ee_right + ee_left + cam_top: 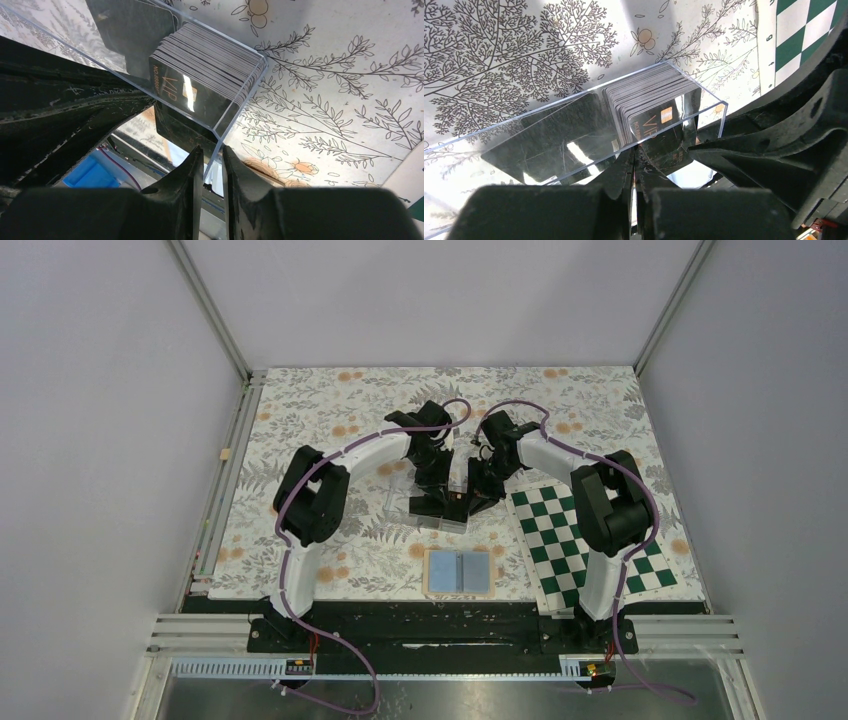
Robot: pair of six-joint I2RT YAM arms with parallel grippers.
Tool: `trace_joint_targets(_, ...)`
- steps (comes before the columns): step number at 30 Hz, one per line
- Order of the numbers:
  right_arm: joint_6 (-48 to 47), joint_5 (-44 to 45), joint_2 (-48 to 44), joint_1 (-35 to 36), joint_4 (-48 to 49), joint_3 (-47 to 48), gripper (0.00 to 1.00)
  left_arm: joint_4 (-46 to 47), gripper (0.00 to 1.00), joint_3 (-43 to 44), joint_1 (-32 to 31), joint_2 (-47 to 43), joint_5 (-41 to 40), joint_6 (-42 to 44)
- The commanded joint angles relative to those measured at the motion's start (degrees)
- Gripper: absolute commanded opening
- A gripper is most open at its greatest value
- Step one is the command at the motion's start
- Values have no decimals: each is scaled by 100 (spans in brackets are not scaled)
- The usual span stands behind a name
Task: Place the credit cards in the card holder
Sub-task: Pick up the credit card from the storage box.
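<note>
In the overhead view the open card holder [458, 572] lies light-blue side up at 6 o'clock from the clear plastic case [574, 95], apart from it. The credit cards [649, 97] stand in the case as a black stack. The left gripper [636, 167] is pinched fully together at the stack's front, though I cannot tell whether it holds a card. The right gripper [212, 170] straddles the case's wall.

The clear case [549, 103] runs off the left wrist view's edge — its stacked credit cards' [649, 95] small print unreadable.
</note>
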Motion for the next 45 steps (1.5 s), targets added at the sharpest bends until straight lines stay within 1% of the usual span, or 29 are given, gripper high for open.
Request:
trace_joint_targets(1, -28, -183, -302, 46, 23, 82, 25, 195, 0, 257, -109, -216, 129, -36)
trace_joint_targets(5, -14, -206, -346, 46, 23, 92, 27, 196, 0, 258, -118, -284, 118, -60)
trace_joint_targets(12, 56, -422, -473, 46, 79, 124, 34, 209, 0, 263, -119, -337, 204, -90)
trace_joint_targets(19, 162, -487, -642, 37, 165, 95, 42, 498, 0, 108, -104, -428, 472, -234)
trace_joint_targets(21, 167, -484, -698, 26, 169, 73, 43, 576, 0, 78, -109, -458, 554, -288)
trace_joint_targets(26, 180, -497, -782, -64, 207, -21, 42, 673, 0, 54, -110, -557, 605, -367)
trace_joint_targets(32, 223, -539, -761, -113, 277, -91, 37, 693, 0, 58, -102, -545, 750, -387)
trace_joint_targets(35, 214, -521, -741, -113, 282, -92, 37, 723, 0, 37, -101, -518, 878, -394)
trace_joint_targets(39, 199, -503, -722, -115, 283, -99, 36, 609, 9, -14, -95, -482, 714, -348)
trace_joint_targets(42, 185, -502, -708, -120, 283, -113, 36, 419, 13, 5, -97, -410, 491, -241)
trace_joint_targets(45, 178, -493, -704, -114, 275, -109, 36, 110, 13, 110, -90, -273, 157, -113)
